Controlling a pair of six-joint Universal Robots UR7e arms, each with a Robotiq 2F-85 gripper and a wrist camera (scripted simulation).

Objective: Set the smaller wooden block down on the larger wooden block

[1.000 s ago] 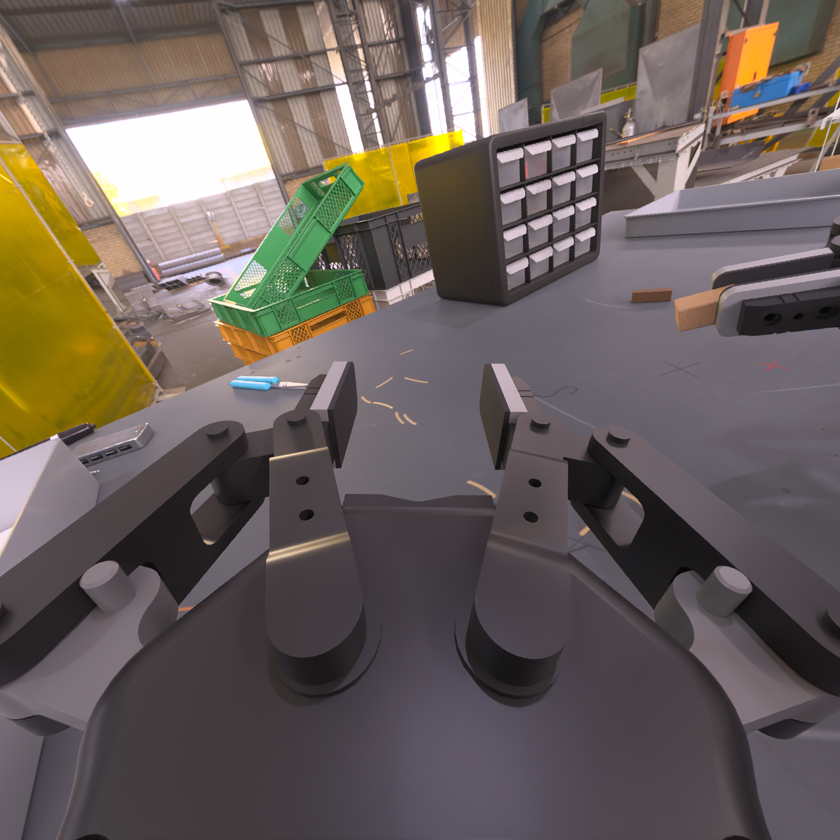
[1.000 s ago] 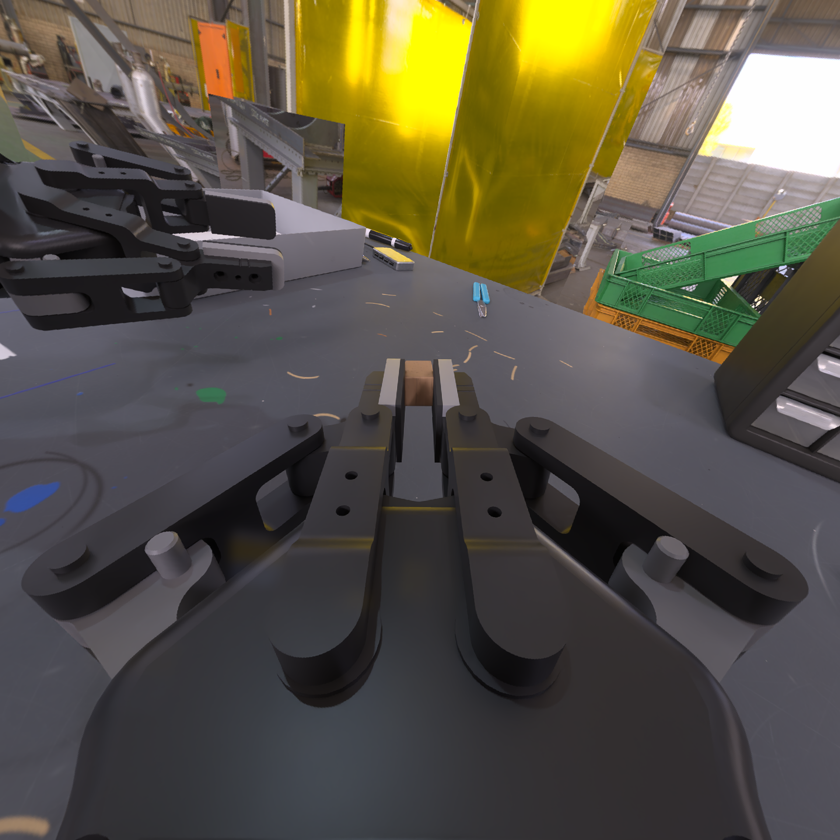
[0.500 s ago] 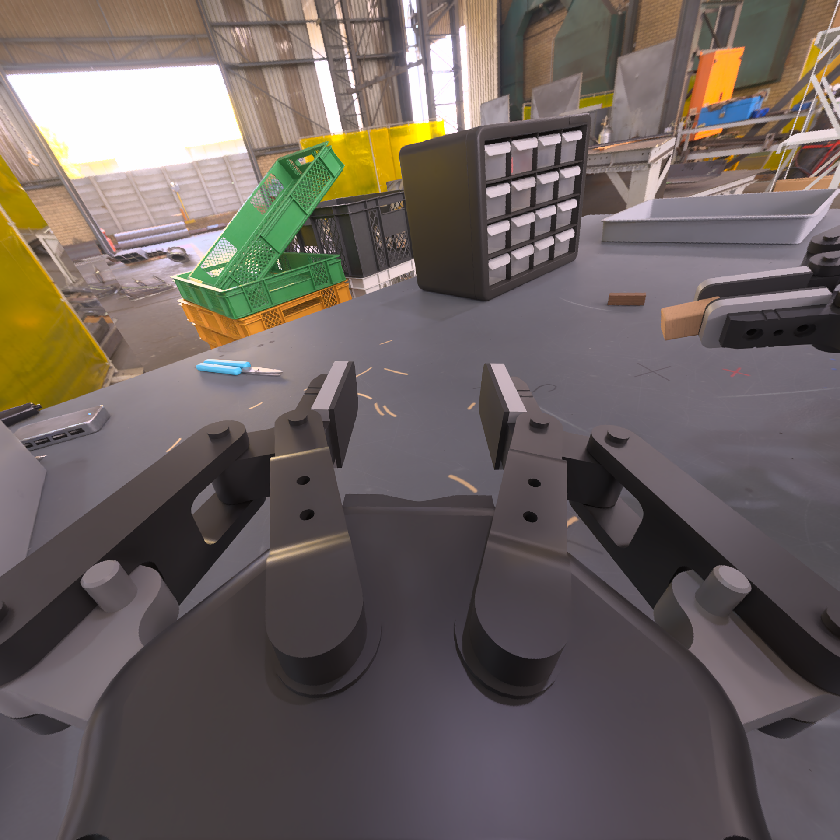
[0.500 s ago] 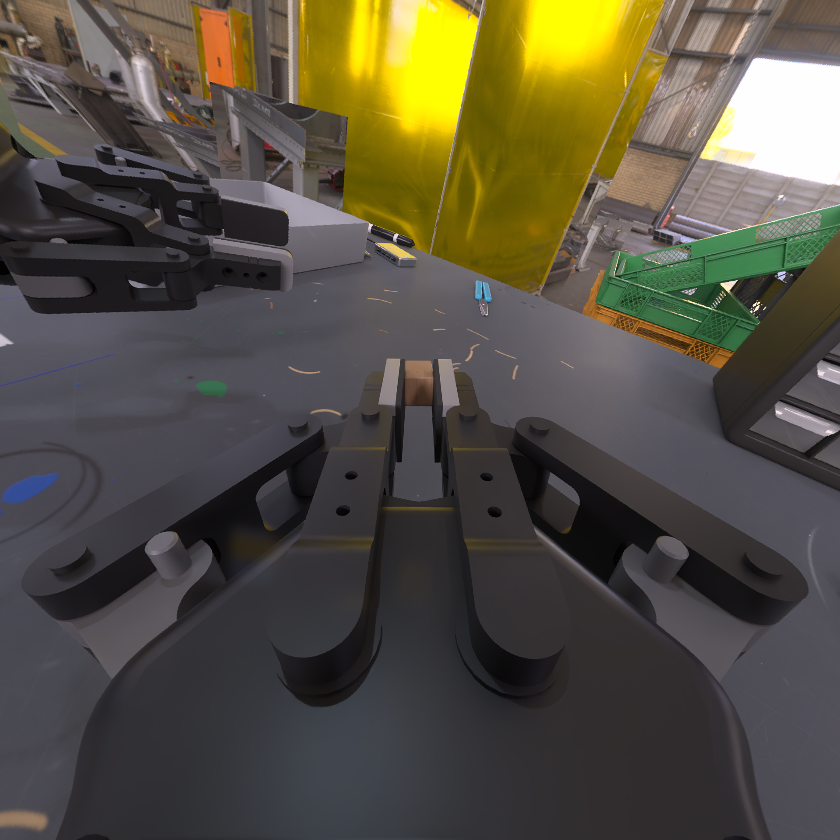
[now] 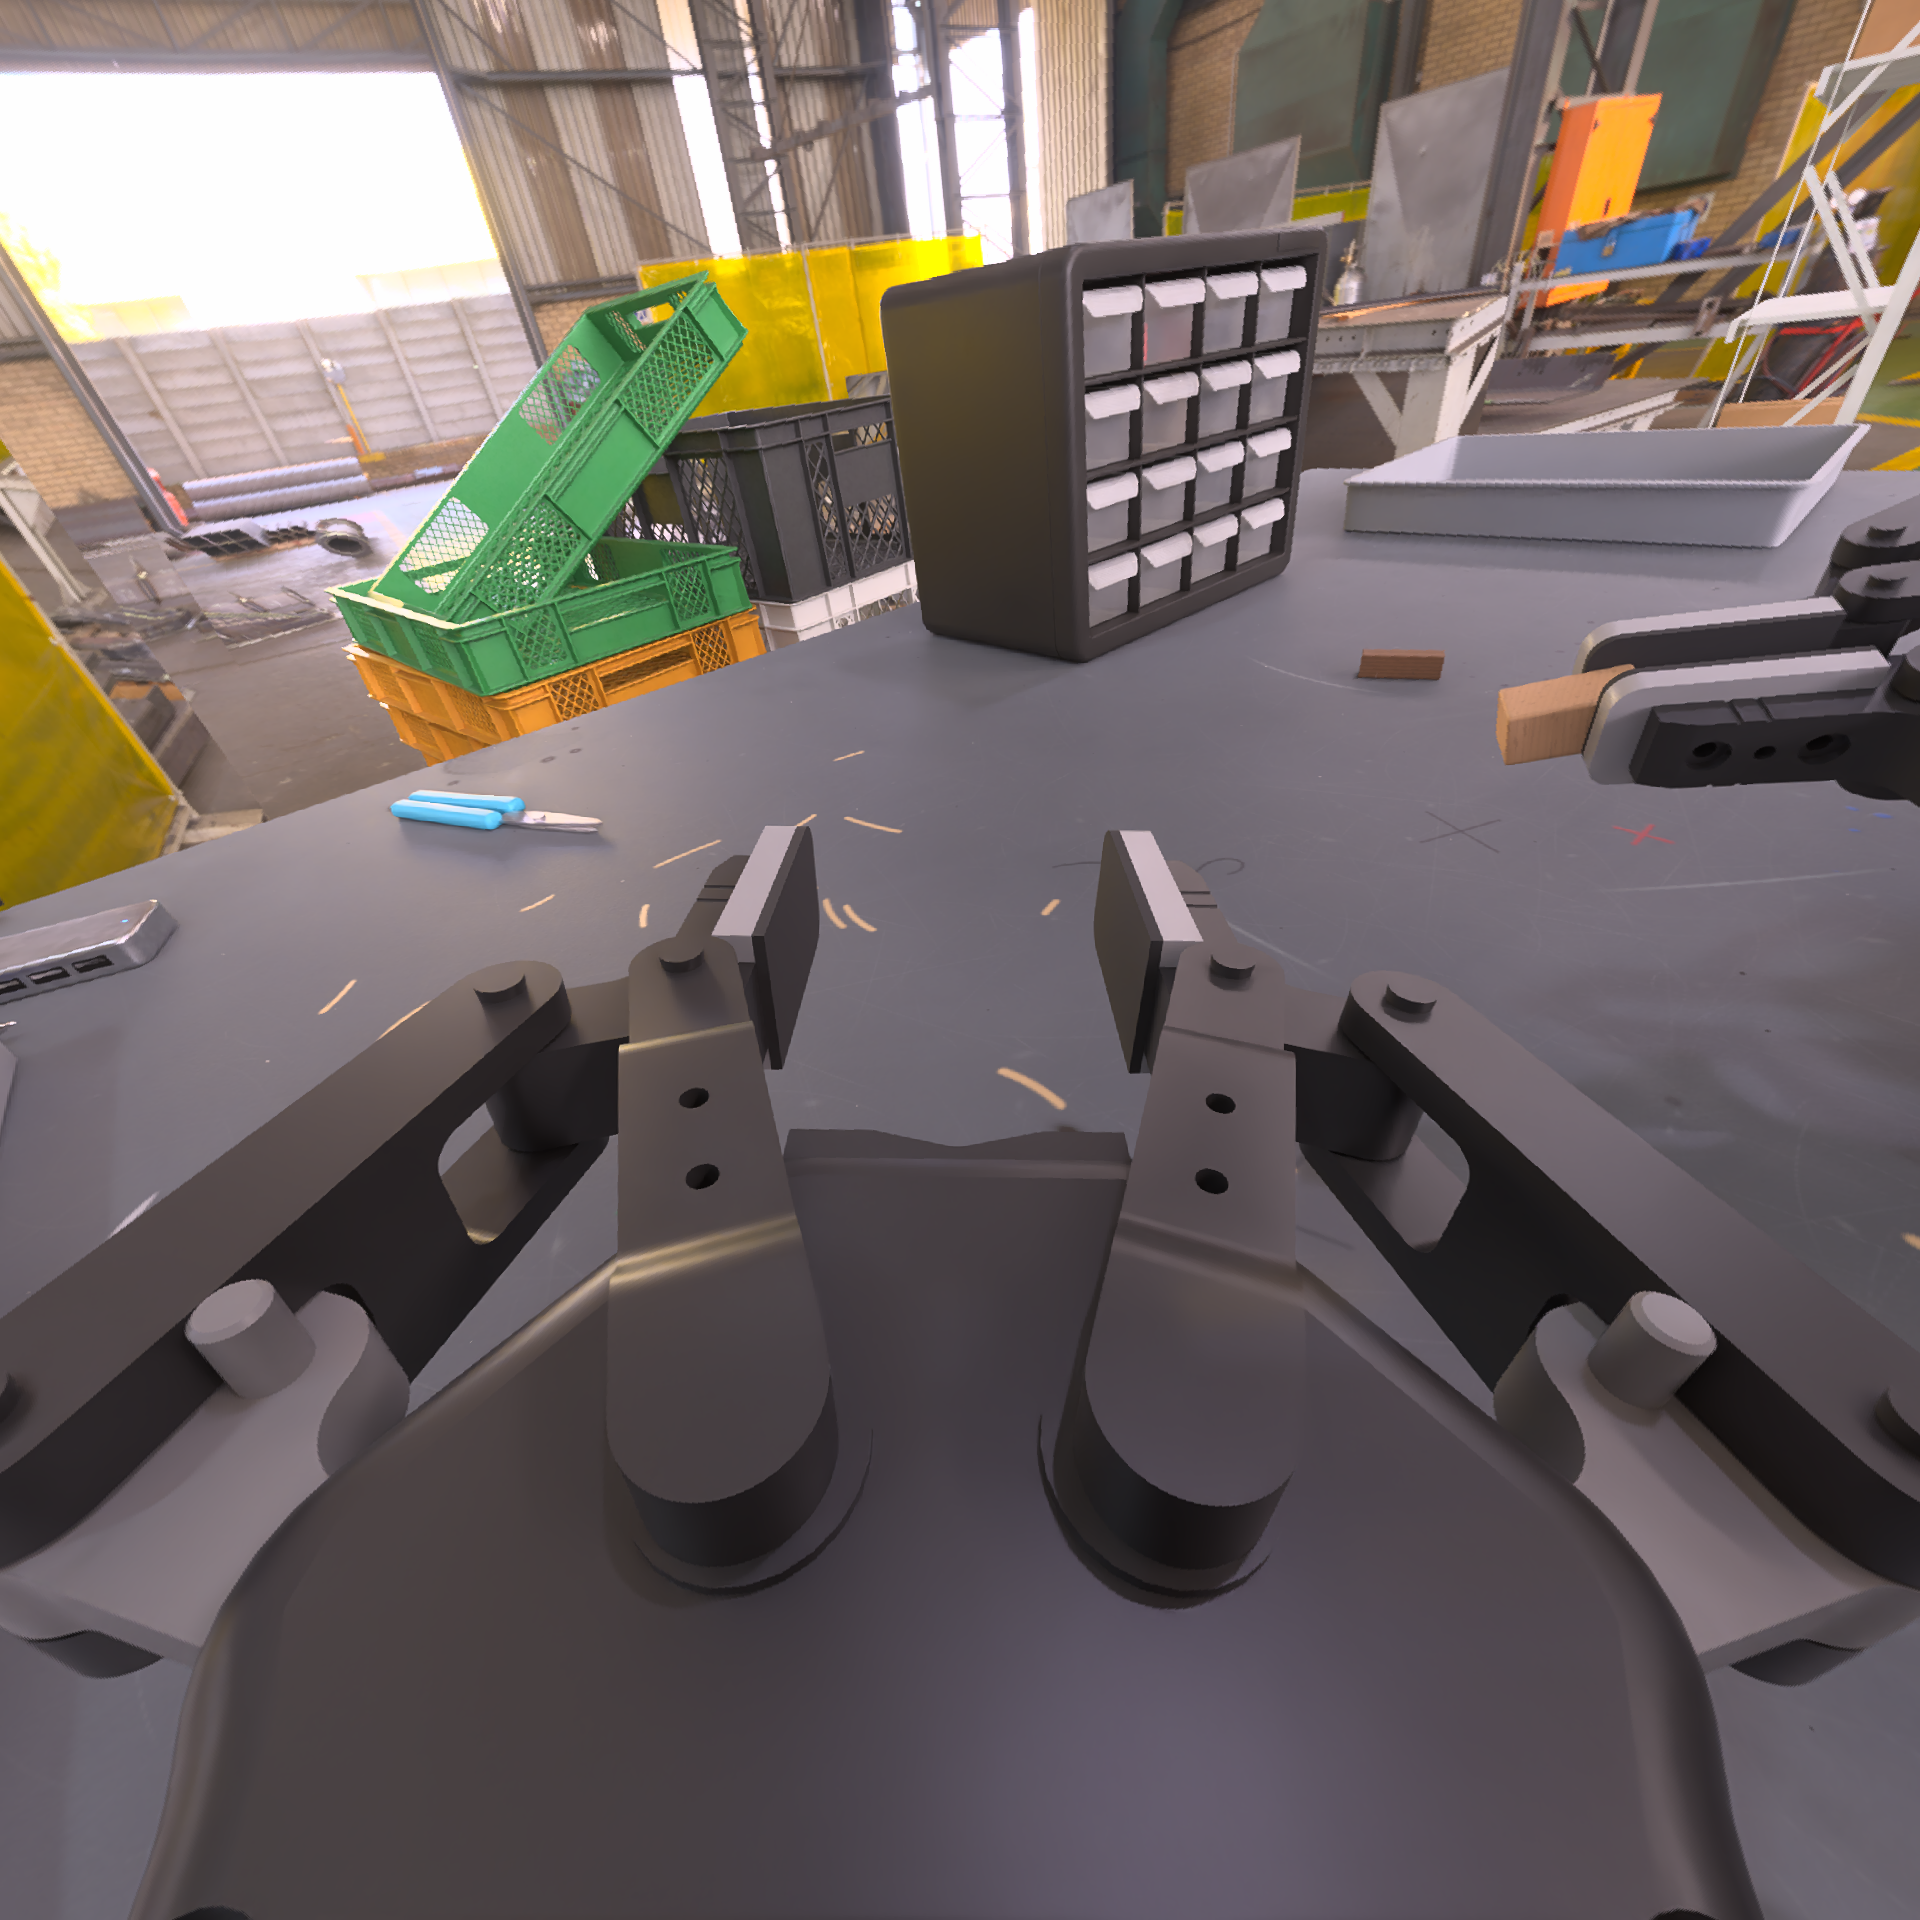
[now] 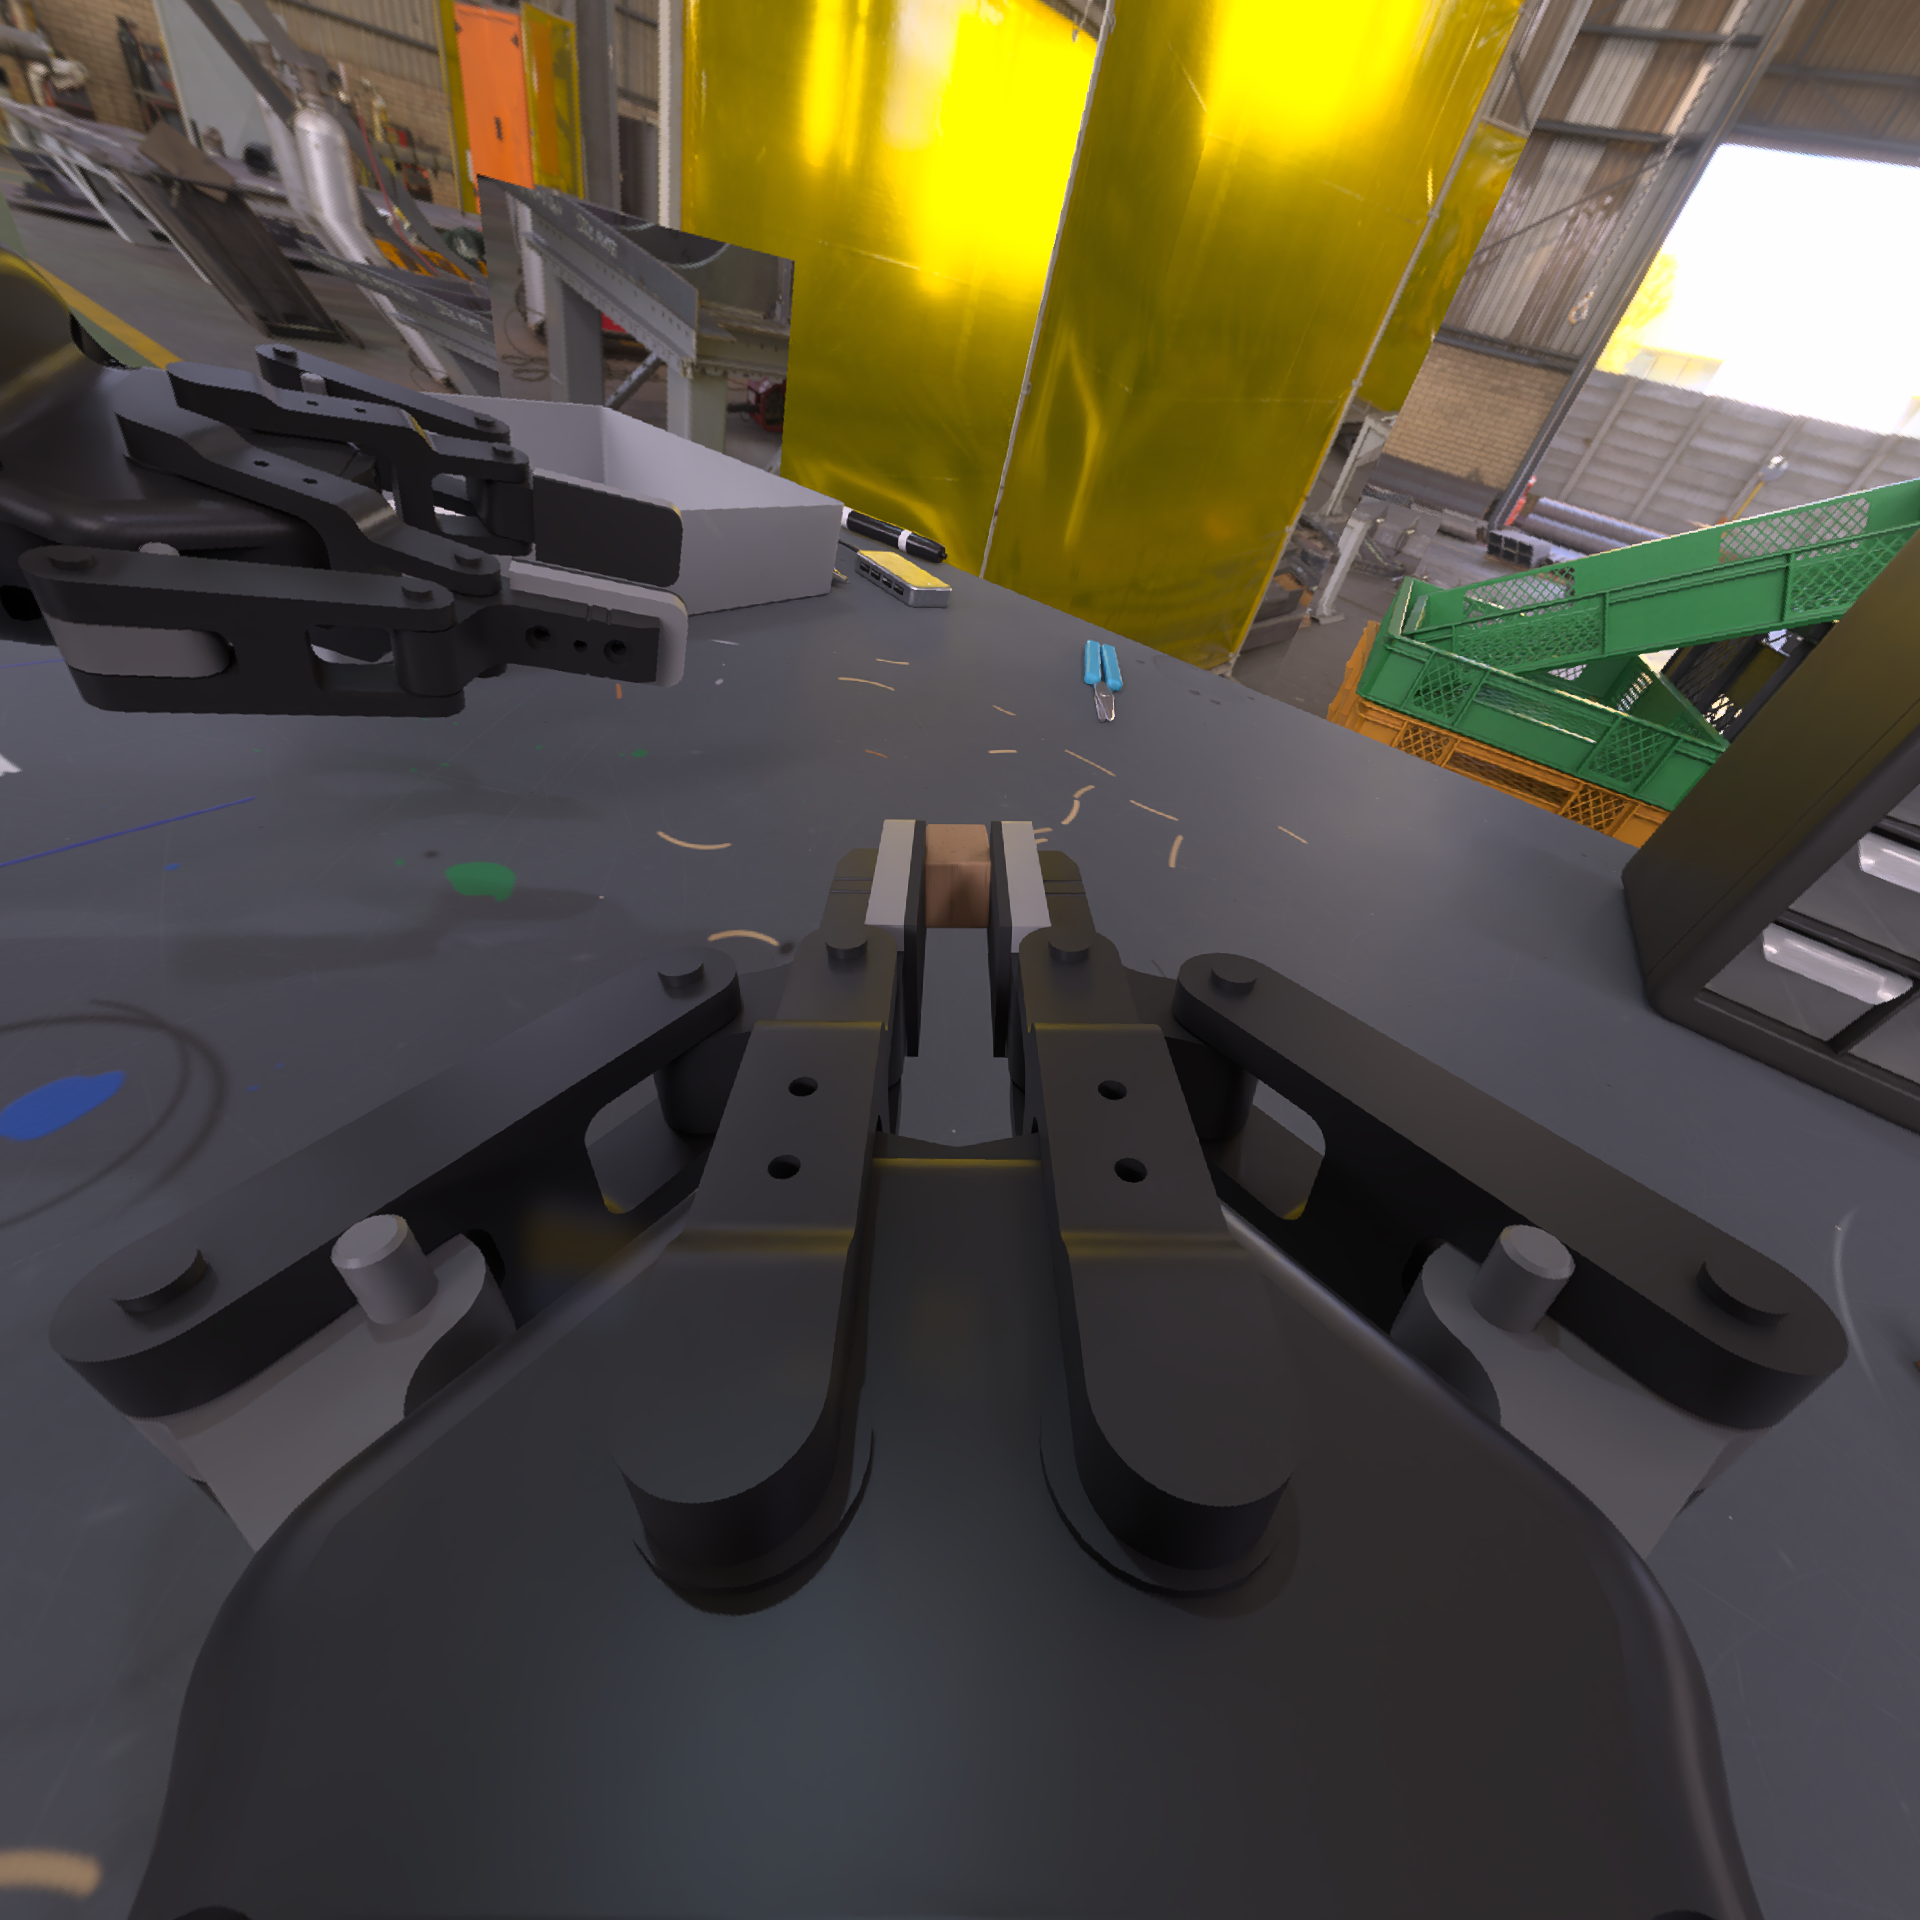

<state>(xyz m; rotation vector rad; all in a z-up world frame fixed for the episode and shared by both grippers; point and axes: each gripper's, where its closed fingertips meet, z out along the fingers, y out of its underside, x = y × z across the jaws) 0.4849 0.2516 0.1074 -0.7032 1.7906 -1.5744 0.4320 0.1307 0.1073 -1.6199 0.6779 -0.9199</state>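
Note:
My right gripper (image 6: 956, 871) is shut on a pale wooden block (image 6: 956, 883), held above the dark grey table (image 6: 1351, 935). In the left wrist view the same gripper (image 5: 1605, 717) comes in from the right edge with the block (image 5: 1546, 717) sticking out of its tips. A darker, flat brown wooden block (image 5: 1400, 664) lies on the table beyond it, near the drawer cabinet. My left gripper (image 5: 956, 920) is open and empty, above the table. It also shows in the right wrist view (image 6: 670, 587) at the upper left.
A dark drawer cabinet (image 5: 1122, 457) and a grey tray (image 5: 1600, 499) stand at the table's far side. Blue-handled pliers (image 5: 488, 812), a USB hub (image 5: 83, 945) and thin wood shavings lie on the table. A grey box (image 6: 727, 530) stands behind the left gripper. Crates (image 5: 561, 582) stand beyond the edge.
The left wrist view has rolled level and swung slightly, and the left gripper has drifted a little towards the right gripper. The right gripper still holds the pale block.

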